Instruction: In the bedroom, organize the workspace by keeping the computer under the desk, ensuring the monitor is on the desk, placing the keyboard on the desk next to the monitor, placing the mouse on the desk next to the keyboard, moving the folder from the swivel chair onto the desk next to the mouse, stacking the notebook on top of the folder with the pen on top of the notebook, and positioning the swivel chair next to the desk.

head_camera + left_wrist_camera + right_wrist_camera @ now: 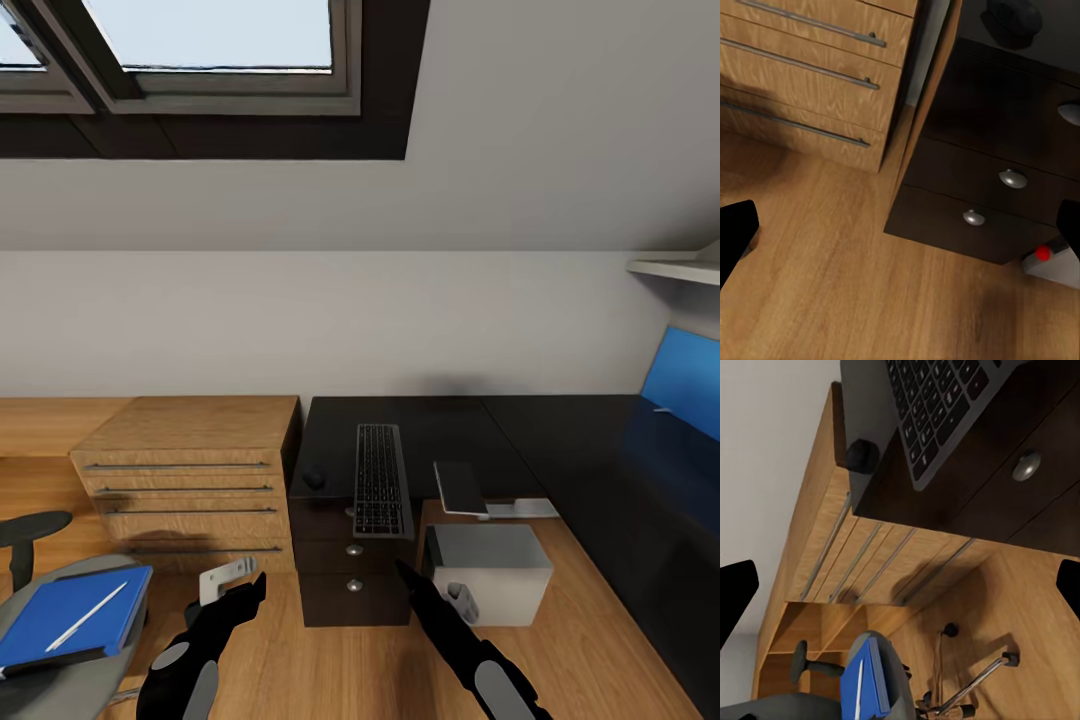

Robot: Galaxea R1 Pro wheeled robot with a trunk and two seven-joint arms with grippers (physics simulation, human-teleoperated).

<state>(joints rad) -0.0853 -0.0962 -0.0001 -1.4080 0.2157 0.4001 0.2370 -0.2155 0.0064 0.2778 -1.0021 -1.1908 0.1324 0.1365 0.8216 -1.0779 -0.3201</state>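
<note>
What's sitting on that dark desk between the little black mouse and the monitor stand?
The keyboard lies between the mouse and the monitor stand on the desk, as the head view shows.

wooden chest of drawers (190, 480): light oak finish, long metal bar handles across each drawer front, standing against the white wall (300, 320).
dark drawer unit (350, 570): near-black fronts with round silver knobs (1012, 178), set just beside the chest, a narrow gap between them.
wood floor (330, 670): warm plank pattern, shadows cast across it.
skylight window (210, 50): dark frame set in the sloped ceiling, pale sky behind the glass.
white shelf (680, 268): mounted high on the right-hand wall.
</note>
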